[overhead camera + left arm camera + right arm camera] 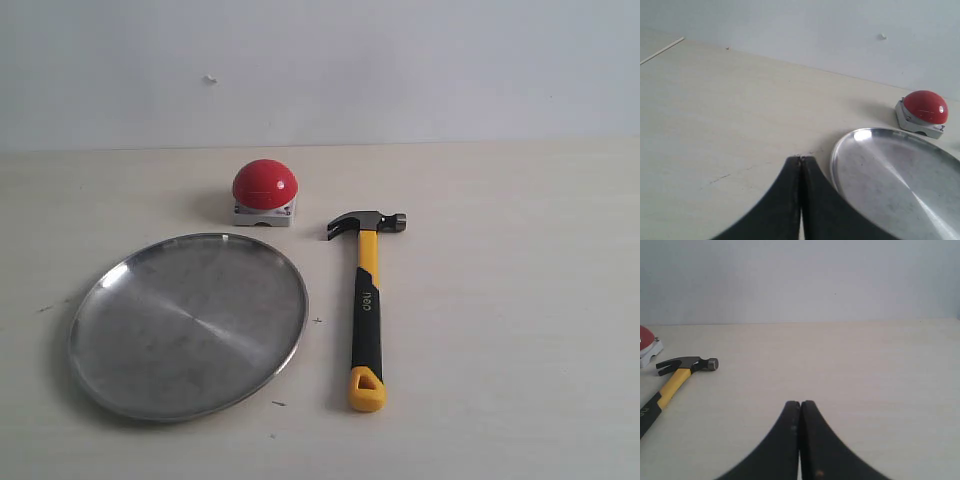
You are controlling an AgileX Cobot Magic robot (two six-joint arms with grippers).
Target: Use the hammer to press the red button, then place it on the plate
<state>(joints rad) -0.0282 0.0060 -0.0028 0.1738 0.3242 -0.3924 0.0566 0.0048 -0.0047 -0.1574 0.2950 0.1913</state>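
The claw hammer (366, 310) lies on the table (500, 350) just right of the silver plate (110, 290), its head near the red button (265, 185), while the left gripper (800, 160) and right gripper (800, 404) show fingers pressed together, empty.

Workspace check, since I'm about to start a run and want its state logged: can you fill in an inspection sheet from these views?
Surface: pale table, with a few small dark specks near the plate.
Job's things: hammer lies flat, right of the plate in the exterior view, head toward the wall; red button stands behind the plate, apart from it; plate holds nothing.
Clutter: nothing seen.
Grippers: left gripper shut, holding nothing; right gripper shut, holding nothing, clear of the hammer.
Cables: nothing seen.
Surroundings: plain pale wall with one small mark.
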